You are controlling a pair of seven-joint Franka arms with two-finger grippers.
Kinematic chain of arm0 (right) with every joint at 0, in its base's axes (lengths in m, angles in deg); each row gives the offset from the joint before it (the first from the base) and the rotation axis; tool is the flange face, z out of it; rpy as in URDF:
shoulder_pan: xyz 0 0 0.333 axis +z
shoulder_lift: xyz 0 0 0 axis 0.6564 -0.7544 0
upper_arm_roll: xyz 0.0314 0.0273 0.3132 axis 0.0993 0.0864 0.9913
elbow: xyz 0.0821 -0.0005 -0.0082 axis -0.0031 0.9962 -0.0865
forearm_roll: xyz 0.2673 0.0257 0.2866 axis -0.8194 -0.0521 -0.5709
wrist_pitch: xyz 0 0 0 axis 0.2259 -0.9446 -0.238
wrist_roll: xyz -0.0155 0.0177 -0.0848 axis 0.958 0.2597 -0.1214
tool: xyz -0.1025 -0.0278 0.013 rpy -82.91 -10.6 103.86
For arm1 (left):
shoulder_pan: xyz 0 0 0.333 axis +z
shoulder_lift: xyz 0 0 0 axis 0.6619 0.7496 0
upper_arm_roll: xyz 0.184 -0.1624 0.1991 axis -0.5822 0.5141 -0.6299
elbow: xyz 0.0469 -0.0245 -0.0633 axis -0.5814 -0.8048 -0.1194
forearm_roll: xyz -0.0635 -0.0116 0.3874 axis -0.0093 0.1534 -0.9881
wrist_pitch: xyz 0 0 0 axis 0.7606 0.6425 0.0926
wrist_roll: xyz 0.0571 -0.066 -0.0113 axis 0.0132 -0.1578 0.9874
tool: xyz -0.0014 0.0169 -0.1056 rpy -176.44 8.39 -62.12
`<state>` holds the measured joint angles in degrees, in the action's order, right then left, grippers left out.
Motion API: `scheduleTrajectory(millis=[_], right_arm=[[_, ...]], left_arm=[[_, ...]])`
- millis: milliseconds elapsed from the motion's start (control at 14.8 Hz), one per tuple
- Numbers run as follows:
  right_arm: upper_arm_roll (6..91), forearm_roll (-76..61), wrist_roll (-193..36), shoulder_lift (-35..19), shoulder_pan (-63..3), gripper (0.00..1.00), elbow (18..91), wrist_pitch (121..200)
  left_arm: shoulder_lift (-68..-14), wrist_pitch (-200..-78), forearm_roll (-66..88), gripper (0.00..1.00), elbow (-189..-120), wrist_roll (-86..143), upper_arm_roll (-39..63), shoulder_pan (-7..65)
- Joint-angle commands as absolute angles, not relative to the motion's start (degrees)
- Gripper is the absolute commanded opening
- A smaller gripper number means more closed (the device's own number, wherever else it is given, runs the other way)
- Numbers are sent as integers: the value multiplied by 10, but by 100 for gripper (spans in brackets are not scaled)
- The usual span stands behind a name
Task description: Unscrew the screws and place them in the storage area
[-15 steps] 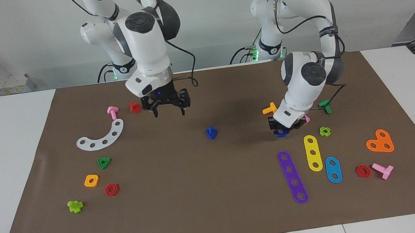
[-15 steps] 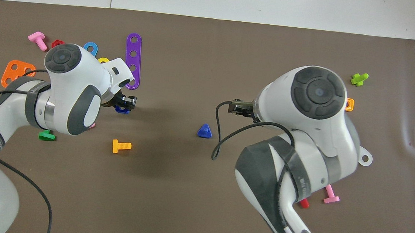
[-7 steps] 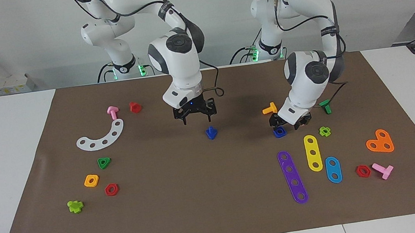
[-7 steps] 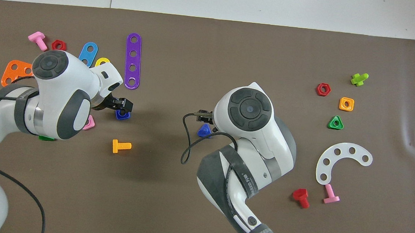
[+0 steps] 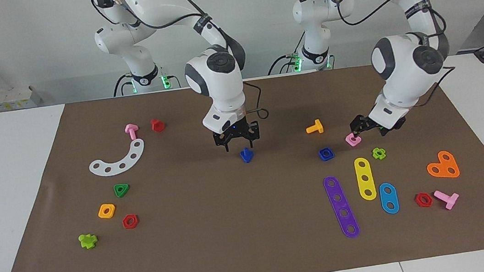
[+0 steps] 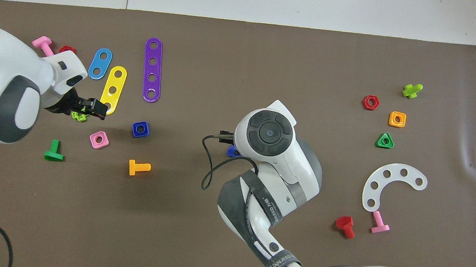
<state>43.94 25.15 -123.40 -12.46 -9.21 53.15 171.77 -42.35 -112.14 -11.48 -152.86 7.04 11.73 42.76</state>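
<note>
The blue triangular-headed bolt (image 5: 246, 155) lies on the brown mat (image 5: 217, 231) near its middle. In the overhead view my right wrist covers most of it, and only its edge (image 6: 231, 151) shows. My right gripper (image 5: 238, 145) hangs open just above the bolt, not touching it. The storage area holds the white curved strip (image 5: 118, 159), green triangle nut (image 5: 121, 189), orange square nut (image 5: 106, 211) and red hexagon nut (image 5: 130, 221), toward the right arm's end. My left gripper (image 5: 359, 125) is open and empty, raised near a pink square nut (image 5: 353, 140).
A blue square nut (image 5: 326, 154) lies free beside the pink one. An orange bolt (image 5: 315, 127), lime cross nut (image 5: 379, 153), purple strip (image 5: 341, 207), yellow strip (image 5: 365, 178), blue strip (image 5: 388, 198) and orange heart plate (image 5: 443, 165) lie toward the left arm's end. Pink bolt (image 5: 131, 131) and red bolt (image 5: 157, 125) lie near the white strip.
My right gripper shifted a short way to above the blue bolt and came down. My left gripper let go of the blue square nut and drew away toward its own end.
</note>
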Motion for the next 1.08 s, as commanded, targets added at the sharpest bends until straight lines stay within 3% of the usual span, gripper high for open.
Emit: scheduleTrajectory(millis=[0, 202, 404, 539, 1011], right_arm=[[438, 281, -1249, -143, -83, 79, 535, 1736], [437, 287, -1250, -157, -75, 73, 533, 1753], [437, 288, -1254, -163, -70, 68, 537, 1759], [437, 288, -1257, -163, -66, 59, 537, 1760], [437, 289, -1257, -158, -64, 55, 555, 1762]], left_arm=[[-478, -1076, -135, 100, -1535, 65, 122, 447], [-523, -1026, -140, 100, -1516, 68, 121, 455], [-530, -936, -144, 100, -1444, 71, 118, 455], [-526, -884, -168, 100, -1394, 72, 119, 453], [-536, -884, -169, 100, -1379, 73, 125, 446]])
